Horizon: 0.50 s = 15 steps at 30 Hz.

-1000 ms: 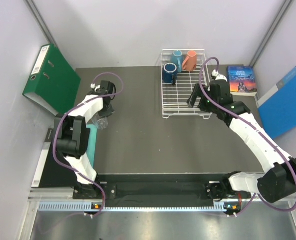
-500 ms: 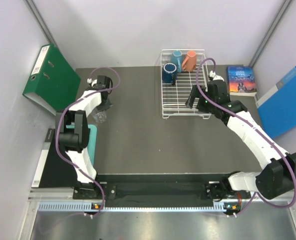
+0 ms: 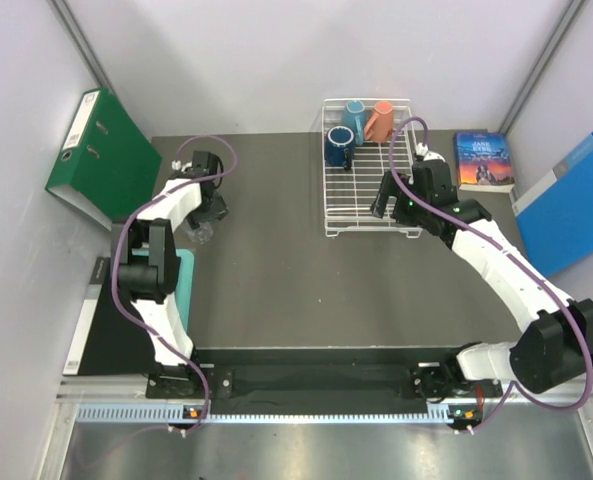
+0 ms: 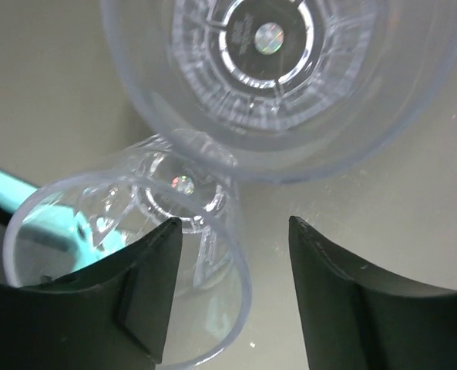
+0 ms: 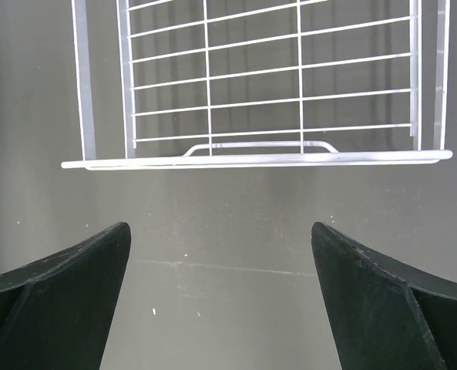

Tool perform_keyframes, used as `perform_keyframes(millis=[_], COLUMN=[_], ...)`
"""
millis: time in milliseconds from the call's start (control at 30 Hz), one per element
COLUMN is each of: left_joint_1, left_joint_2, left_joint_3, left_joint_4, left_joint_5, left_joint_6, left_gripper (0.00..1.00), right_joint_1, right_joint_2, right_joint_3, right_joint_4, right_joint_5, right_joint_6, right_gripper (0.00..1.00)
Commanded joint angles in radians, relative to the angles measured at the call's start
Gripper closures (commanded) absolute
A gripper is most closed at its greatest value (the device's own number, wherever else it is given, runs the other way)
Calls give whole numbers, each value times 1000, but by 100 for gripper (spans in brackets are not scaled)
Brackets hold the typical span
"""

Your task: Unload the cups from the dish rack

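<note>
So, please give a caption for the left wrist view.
Open left pincer over two clear glasses side by side.

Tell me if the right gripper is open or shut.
Open: the right gripper has both fingers spread wide, only table between them, short of the dish rack.

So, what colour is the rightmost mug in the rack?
Orange; the mug shows best in the top external view.

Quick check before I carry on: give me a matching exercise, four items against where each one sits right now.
Items:
1. orange mug
2. dark-blue mug
3. clear glasses
4. green binder

Places:
A. on the table by the left end effector
B. far edge of the dish rack
C. against the left wall
D. dish rack's left side, nearer than the orange mug

Pairs: 1-B, 2-D, 3-A, 4-C
</note>
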Motion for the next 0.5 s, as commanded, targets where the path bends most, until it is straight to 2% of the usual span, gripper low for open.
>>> perform_keyframes(millis=[0,167,267,467], left_joint_1=[3,-30,-130,-314], left_joint_2=[-112,-245,-331,-414], left_joint_3=[21,47,53,43], left_joint_4=[-55,-133,-155,-77], left_joint_5=[-22,-51,-152,-117], left_joint_6=[-30,-82,-100,-79], left_gripper=[36,32,1,1], right_joint_1=[5,5,5,5], right_joint_2=[-3,1,-2,-2], right_joint_3=[57,78,80,97], right_joint_4=[28,19,17,11], right_joint_5=[-10,-13,-11,47], right_joint_6=[-12,-9,-4,-14], right_gripper=[0,0,0,0])
